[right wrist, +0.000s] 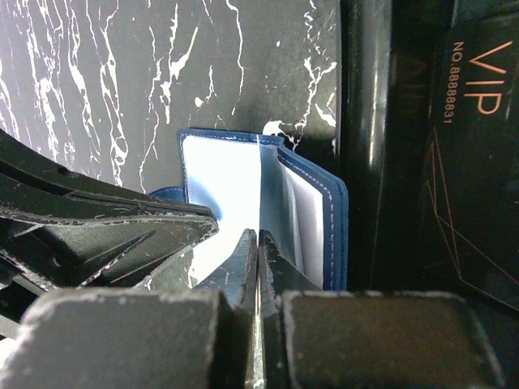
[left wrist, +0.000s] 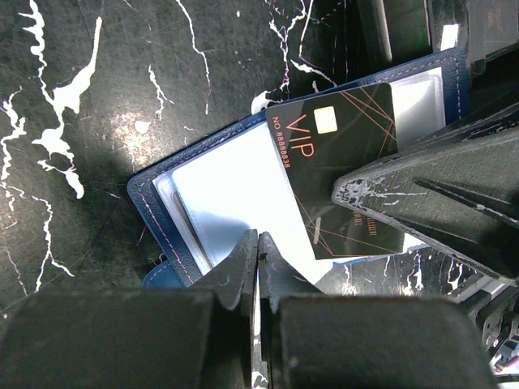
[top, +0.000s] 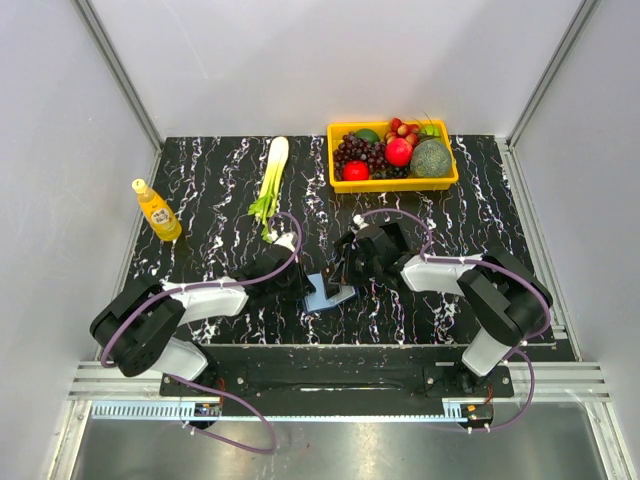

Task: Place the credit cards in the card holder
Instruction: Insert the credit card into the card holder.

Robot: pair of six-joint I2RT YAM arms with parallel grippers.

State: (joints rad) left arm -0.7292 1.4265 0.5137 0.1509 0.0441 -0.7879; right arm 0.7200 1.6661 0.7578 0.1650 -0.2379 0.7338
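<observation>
Left gripper is pinched tight, jaws together with no gap, and its tips sit right on the near edge of the open card holder. Whether they have a leaf of it nipped I can't tell. Its own camera gives the best look: straight ahead of those tips the pale blue inside lies open, and just to their right a black VIP card lies slanted across the holder, with the other arm's finger laid over the card's lower right.

Over to the right gripper, also closed hard. From its camera the card shows only as a thin pale edge running out from between the tips, so it has that card clamped. The holder lies directly ahead of the tips. This view alone shows what sits off to this gripper's right: a black tray with a second VIP card in it.

From overhead the held card shows only as a dark patch between the two grippers meeting nose to nose over the pale holder. Well beyond them on the marbled table are a yellow basket of fruit, a leek and an orange bottle.
</observation>
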